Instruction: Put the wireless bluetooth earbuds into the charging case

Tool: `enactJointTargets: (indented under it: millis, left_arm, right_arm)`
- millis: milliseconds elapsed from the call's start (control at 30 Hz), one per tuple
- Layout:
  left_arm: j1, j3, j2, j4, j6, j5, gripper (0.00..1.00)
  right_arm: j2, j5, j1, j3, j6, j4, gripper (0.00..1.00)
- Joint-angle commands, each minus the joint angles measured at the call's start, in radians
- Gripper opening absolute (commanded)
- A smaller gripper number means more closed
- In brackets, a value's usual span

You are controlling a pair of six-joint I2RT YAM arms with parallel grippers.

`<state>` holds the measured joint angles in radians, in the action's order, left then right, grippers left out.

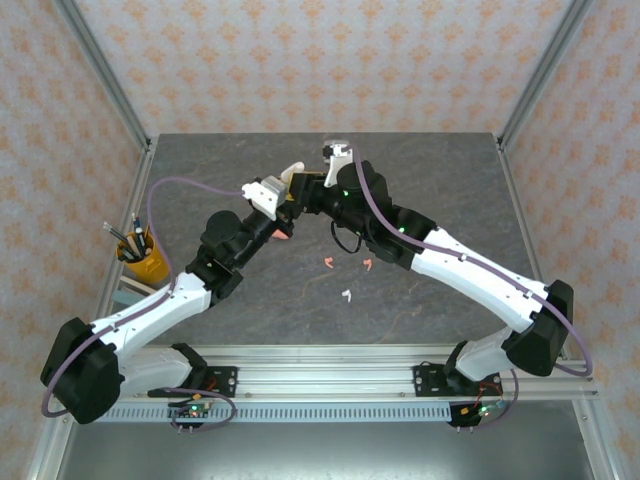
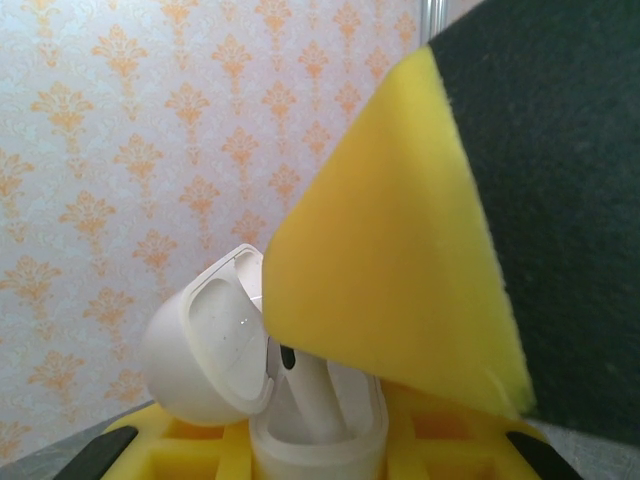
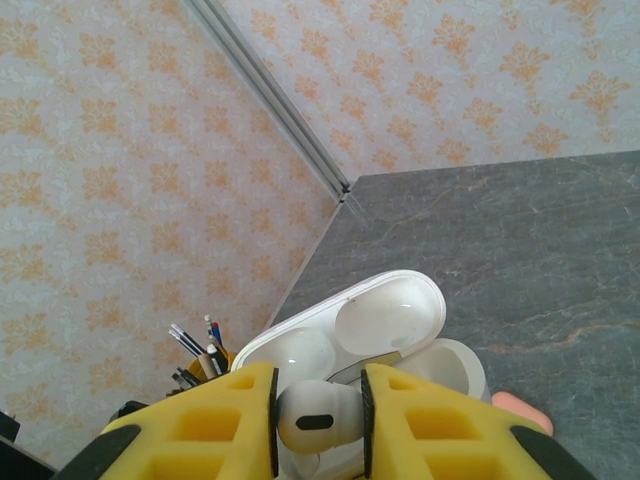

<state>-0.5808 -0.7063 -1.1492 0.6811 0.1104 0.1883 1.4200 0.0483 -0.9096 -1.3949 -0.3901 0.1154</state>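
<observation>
Holding the open case (image 2: 320,445) steady in the clamped left gripper (image 2: 318,465), lid (image 2: 205,345) tipped to 9 o'clock, ready for dropping in the earbud (image 3: 318,410) pinched by the right gripper (image 3: 318,432).

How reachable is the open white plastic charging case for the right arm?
Probably yes: right claw, shut on a white stemmed plastic earbud, sits right at the open white plastic charging case; nothing between.

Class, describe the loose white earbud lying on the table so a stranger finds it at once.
Start at the grey table, in the bare patch between the left arm and the right arm. Three tiny earbuds lie apart there. The white earbud is nearest the arm bases; the two coral-pink earbuds lie farther back.
</observation>
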Motion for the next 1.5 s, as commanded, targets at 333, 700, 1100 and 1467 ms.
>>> enactJointTargets:
  millis: [333,700,1100,1467]
  left_arm:
    - [0.005,-0.016,0.046,0.104,-0.001,-0.012,0.00]
    - [0.004,0.023,0.080,0.094,0.005,-0.028,0.00]
    - [0.007,0.098,0.207,0.009,0.052,-0.044,0.00]
    - [0.009,0.145,0.303,-0.048,0.038,-0.040,0.00]
  right_arm:
    - [0.012,-0.023,-0.014,-0.023,-0.007,0.162,0.40]
    - [-0.051,-0.104,0.028,-0.111,-0.080,0.247,0.66]
    - [-0.232,-0.264,0.122,0.088,-0.409,0.634,0.74]
    - [0.027,-0.059,0.120,0.270,-0.805,0.701,0.69]
